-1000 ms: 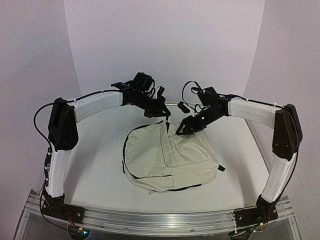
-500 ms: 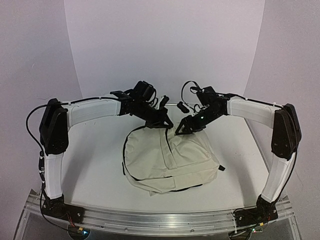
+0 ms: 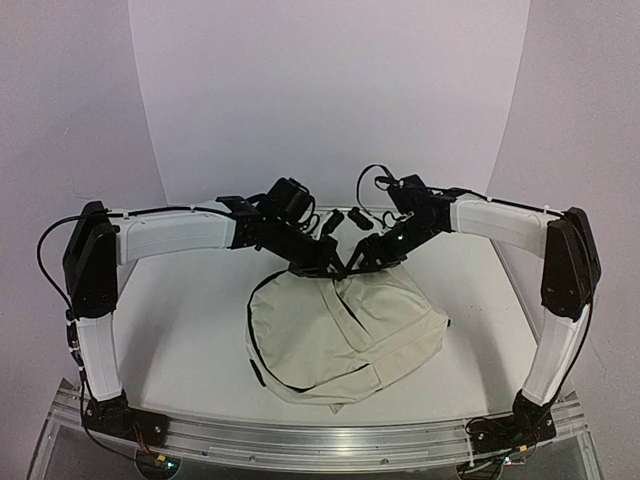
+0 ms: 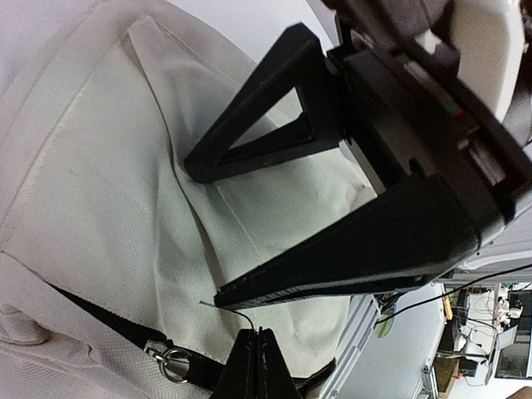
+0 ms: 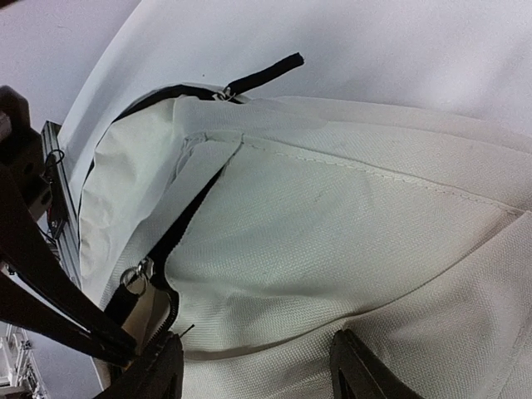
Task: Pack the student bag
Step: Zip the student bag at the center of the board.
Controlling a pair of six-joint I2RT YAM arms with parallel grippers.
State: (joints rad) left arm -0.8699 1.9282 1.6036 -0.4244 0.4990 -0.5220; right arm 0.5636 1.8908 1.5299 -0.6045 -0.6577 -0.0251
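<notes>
The cream student bag (image 3: 345, 335) lies at the table's middle, top end away from the arms. Both grippers meet at its far top edge. My left gripper (image 3: 335, 266) is shut on the black pull strap (image 4: 204, 370) of a zip, its metal ring (image 4: 170, 362) just beside my left gripper's tip (image 4: 259, 337). My right gripper (image 3: 360, 260) is open, its fingers (image 5: 154, 374) spread over the bag's fabric (image 5: 332, 224) next to the open black zip (image 5: 187, 220). In the left wrist view the right gripper's fingers (image 4: 249, 145) stand open above the fabric.
A second black zip pull (image 5: 266, 71) sticks out at the bag's near left edge. Black straps (image 3: 255, 365) show along the bag's left edge. The table's metal front rail (image 3: 320, 445) runs along the near edge.
My left gripper has moved nearer, to meet the right gripper, drawing the zip pull along. The bag's top has been pulled nearer and its body has changed shape.
</notes>
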